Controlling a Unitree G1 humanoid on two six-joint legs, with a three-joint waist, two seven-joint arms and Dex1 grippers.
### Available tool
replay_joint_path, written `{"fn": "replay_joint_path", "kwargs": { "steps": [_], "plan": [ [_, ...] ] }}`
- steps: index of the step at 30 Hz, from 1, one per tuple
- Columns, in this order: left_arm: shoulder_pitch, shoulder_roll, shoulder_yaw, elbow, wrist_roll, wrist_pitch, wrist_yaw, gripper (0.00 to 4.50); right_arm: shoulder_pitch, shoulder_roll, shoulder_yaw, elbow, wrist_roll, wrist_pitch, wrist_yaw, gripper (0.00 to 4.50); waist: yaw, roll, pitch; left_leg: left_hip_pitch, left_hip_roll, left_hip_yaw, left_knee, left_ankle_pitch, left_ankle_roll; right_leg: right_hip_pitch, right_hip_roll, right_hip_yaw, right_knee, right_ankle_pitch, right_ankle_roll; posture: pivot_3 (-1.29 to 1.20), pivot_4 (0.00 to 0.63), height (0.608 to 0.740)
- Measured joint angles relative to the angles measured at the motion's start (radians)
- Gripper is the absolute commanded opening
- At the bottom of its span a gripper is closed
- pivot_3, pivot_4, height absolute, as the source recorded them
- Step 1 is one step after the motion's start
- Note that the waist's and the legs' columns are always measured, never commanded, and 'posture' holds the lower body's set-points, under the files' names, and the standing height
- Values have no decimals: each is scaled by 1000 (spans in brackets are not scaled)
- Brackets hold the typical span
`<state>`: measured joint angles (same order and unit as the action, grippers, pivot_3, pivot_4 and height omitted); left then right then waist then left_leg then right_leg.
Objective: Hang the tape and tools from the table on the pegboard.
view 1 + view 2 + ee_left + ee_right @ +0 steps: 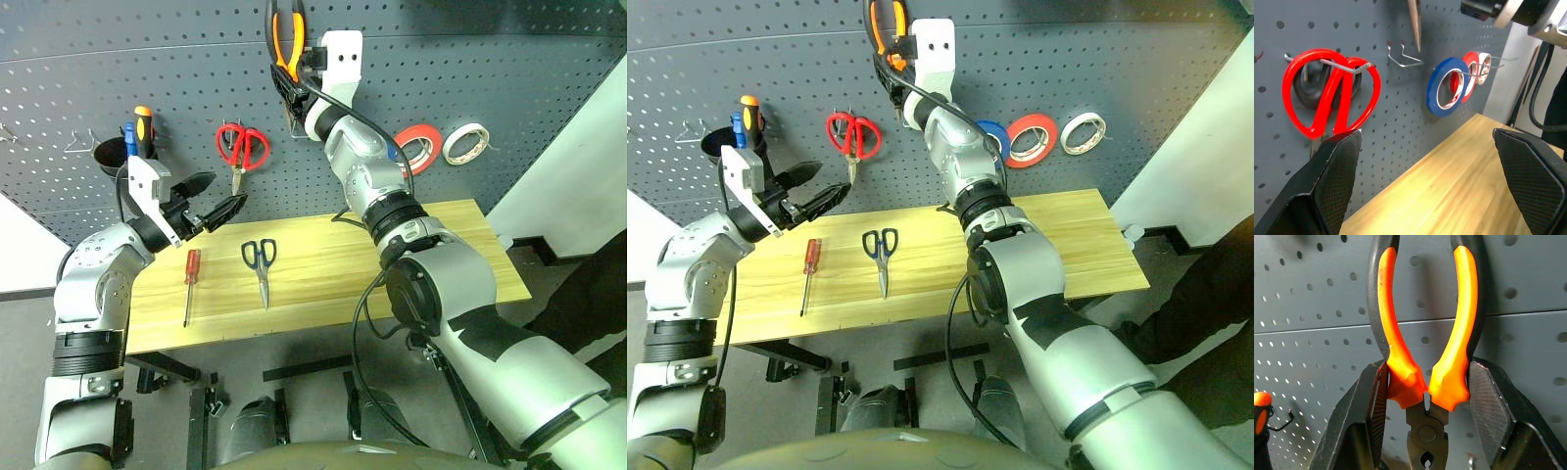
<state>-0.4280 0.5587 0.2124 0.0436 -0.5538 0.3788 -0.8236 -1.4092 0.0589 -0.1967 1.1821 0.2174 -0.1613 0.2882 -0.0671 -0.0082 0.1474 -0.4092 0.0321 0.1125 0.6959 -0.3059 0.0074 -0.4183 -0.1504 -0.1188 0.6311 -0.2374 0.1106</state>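
Two tools lie mid-table [323,294] — scissors [261,260], screwdriver [190,282] — edges unoccupied.

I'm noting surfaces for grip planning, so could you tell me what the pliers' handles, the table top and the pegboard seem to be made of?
The pliers handles look like moulded rubber or plastic: matt orange sleeves edged in black. The table top appears to be pale yellow wood, with plank seams and grain, lightly glossy. The pegboard looks like dark grey painted sheet, probably metal, with punched holes.
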Motion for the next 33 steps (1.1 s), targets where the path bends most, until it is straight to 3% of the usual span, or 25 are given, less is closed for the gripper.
{"fn": "replay_joint_path", "kwargs": {
  "steps": [12,28,33],
  "plan": [
    [29,0,-25,-47,1,34,-9,4500,0,-13,3,1,-33,-33,-70,2058,12,5,9,0,0,-1,0,0,0,0,0,0,0,0,0,62,194,740],
    [-18,-14,-81,-37,30,76,14,4500,-5,-50,5,39,-63,13,-121,2058,22,8,27,0,0,-1,0,0,0,1,0,0,0,0,0,59,199,740],
    [-18,-16,-83,-19,44,72,4,4500,-4,-52,13,39,-76,37,-94,3644,22,8,28,1,0,-1,0,0,0,1,0,0,0,0,0,55,193,740]
  ]
}}
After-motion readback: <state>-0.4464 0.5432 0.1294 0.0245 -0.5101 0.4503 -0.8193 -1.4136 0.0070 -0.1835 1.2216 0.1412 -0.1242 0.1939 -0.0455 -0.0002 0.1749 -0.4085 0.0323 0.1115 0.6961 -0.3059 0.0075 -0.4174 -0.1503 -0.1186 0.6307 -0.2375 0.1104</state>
